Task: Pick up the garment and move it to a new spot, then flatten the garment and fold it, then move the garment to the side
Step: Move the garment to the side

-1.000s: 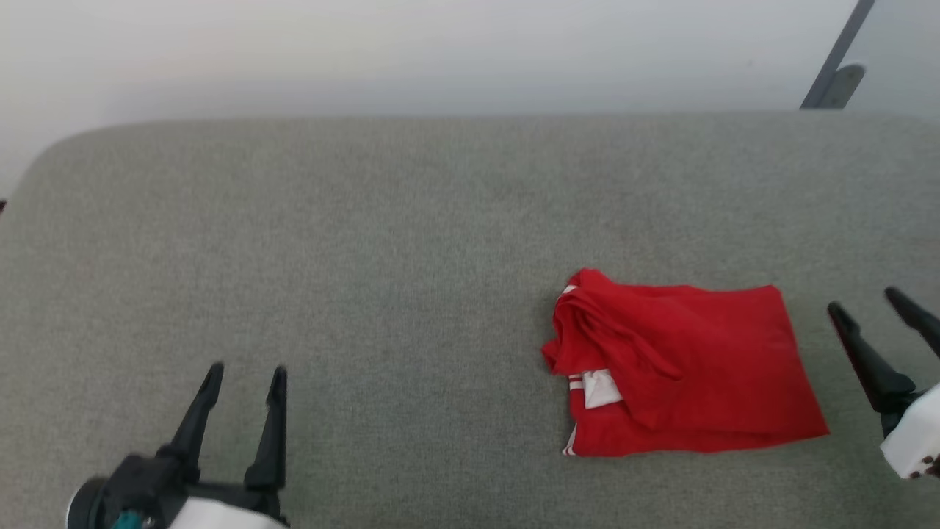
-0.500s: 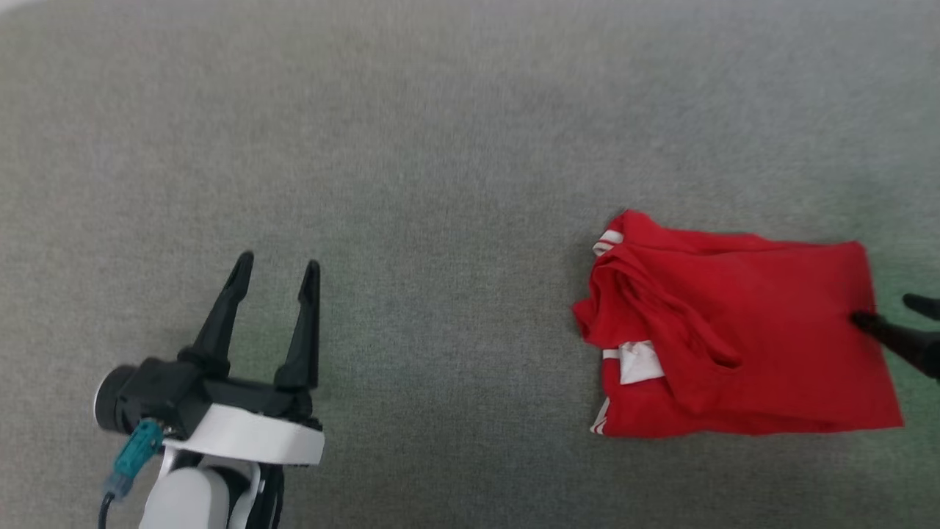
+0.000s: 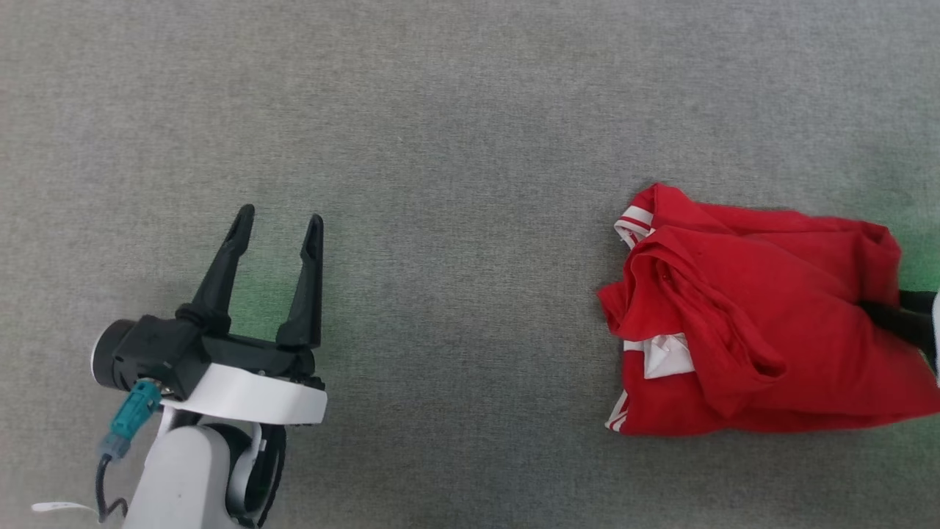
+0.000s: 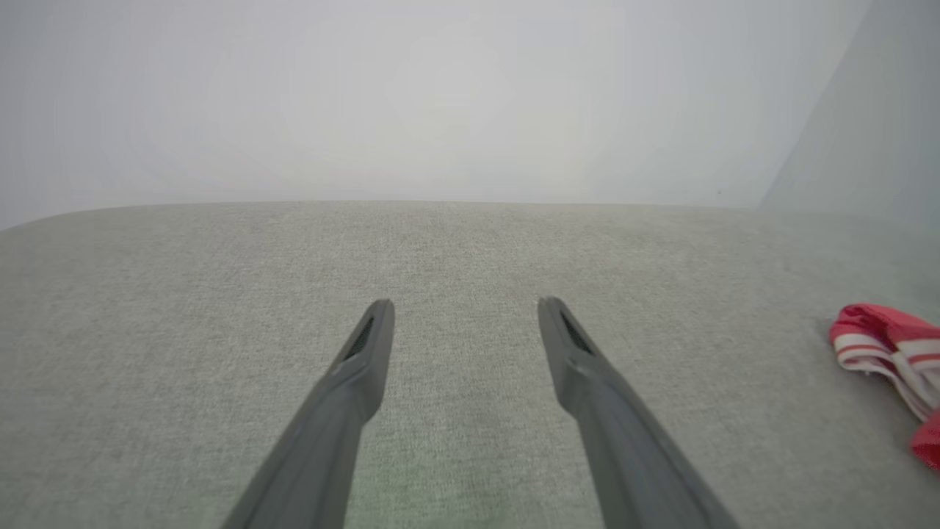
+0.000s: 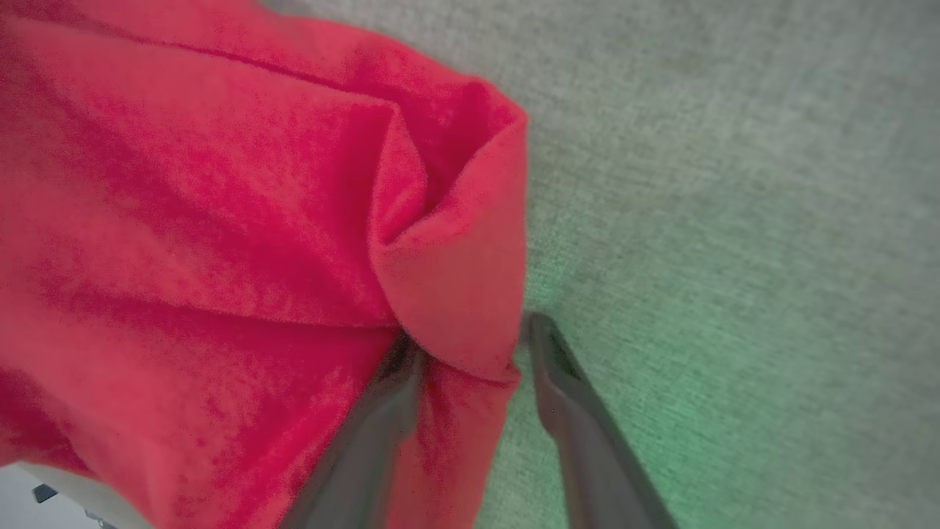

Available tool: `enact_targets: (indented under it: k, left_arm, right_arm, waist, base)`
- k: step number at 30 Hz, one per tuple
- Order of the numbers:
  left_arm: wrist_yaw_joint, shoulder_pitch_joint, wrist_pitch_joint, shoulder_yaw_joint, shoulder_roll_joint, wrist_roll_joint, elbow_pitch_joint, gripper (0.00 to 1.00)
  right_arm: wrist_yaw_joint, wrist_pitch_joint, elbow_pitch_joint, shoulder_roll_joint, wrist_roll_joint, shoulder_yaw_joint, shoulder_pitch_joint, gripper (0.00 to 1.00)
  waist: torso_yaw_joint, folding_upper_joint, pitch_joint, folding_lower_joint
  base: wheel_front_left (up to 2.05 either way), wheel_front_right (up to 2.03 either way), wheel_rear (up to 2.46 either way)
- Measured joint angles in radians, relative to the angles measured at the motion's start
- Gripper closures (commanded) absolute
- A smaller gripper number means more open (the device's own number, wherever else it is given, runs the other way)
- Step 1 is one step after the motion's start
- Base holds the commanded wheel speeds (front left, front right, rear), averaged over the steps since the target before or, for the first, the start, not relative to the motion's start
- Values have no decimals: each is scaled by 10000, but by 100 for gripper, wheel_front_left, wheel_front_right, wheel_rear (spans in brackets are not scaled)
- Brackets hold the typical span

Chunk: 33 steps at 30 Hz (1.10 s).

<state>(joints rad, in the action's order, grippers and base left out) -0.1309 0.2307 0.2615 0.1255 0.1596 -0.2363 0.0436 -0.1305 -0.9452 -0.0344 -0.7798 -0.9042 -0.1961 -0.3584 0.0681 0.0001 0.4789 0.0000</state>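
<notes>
The garment [image 3: 764, 323], bright red with a white panel and white stripe trim, lies bunched at the right of the grey fabric surface [image 3: 455, 147]. My right gripper [image 5: 470, 334] straddles a loose fold at the garment's [image 5: 220, 220] right edge. Its jaws stand apart, with red cloth between them not yet pinched. In the head view its dark fingers [image 3: 899, 316] come in from the right edge, their tips hidden under the cloth. My left gripper [image 3: 280, 217] is open and holds nothing, far to the left. A striped hem of the garment [image 4: 885, 345] shows at the right of the left wrist view.
The grey surface [image 4: 220, 257] spreads wide between my left gripper [image 4: 463, 305] and the garment. Its far edge meets a pale wall [image 4: 440, 110] in the left wrist view.
The head camera has tilted down and closer. My right gripper has pushed into the garment's right edge and narrowed its jaws around a fold, bunching the cloth. The left gripper stays open.
</notes>
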Motion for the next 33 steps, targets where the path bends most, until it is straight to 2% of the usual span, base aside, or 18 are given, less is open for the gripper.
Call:
enact_targets:
  k: [10,18,22,28,33]
  left_arm:
    - [0,328,0,132,393,38,-40,0]
    - [0,1003,2,562,1072,86,-130,0]
    - [0,1728,0,897,1595,94,-188,0]
    - [0,3278,0,1714,2349,130,-207,0]
    - [0,4497,2,2182,2658,88,-217,0]
  right_arm:
    - [-48,1388,-71,583,-92,431,18,100]
    - [-31,2508,-610,458,61,1662,15,100]
    - [-29,3271,-1384,205,397,2472,-87,100]
    - [-25,4614,-3062,184,1070,3490,-1115,100]
    - [-13,5565,-4439,247,1996,3753,-2317,100]
  waist:
    - [-741,0,51,-1]
    - [-1607,-1,182,0]
    - [-2104,0,476,0]
    - [-2608,0,1262,0]
    - [-2887,0,1924,0]
  base:
    - [0,0,0]
    - [0,0,0]
    - [0,0,0]
    - [0,0,0]
    - [0,0,0]
